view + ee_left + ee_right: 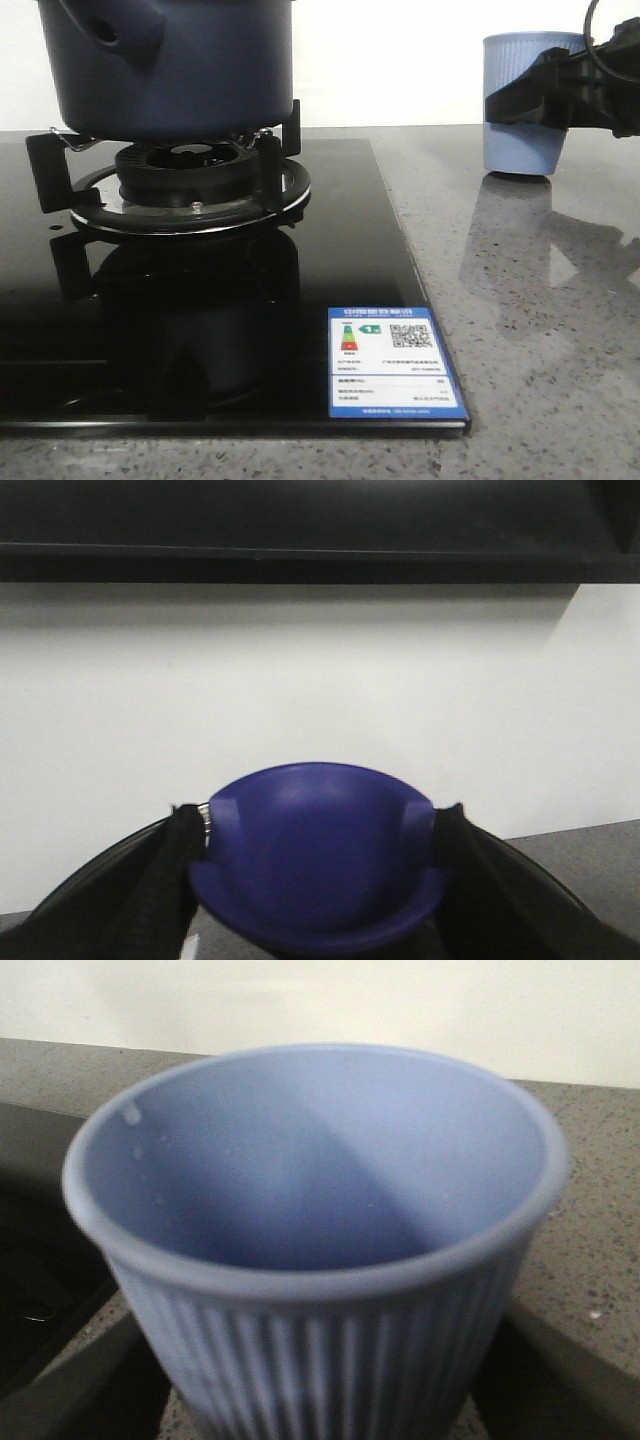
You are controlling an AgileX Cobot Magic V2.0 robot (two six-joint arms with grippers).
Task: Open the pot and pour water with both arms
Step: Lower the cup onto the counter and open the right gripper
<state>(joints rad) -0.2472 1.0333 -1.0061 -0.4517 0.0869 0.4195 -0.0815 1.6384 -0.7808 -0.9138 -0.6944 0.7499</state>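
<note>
The dark navy pot point(170, 70) sits on the gas burner point(190, 175), its stubby side knob point(110, 35) facing me and its top cut off by the picture edge. In the left wrist view my left gripper point(318, 855) is shut on a round blue lid knob point(318, 825), black fingers point(165, 880) pressed on both sides, white wall behind. The left arm does not show in the front view. A light blue ribbed cup point(525, 100) stands on the counter at the right. My right gripper point(320, 1400) is closed around its wall point(330, 1370), one finger point(525, 92) crossing it.
A black glass hob point(350, 250) carries the burner, its metal pan supports point(275, 165) and a blue-and-white energy label point(392, 365) near the front corner. Grey speckled countertop point(540, 300) lies to the right. A white wall closes the back.
</note>
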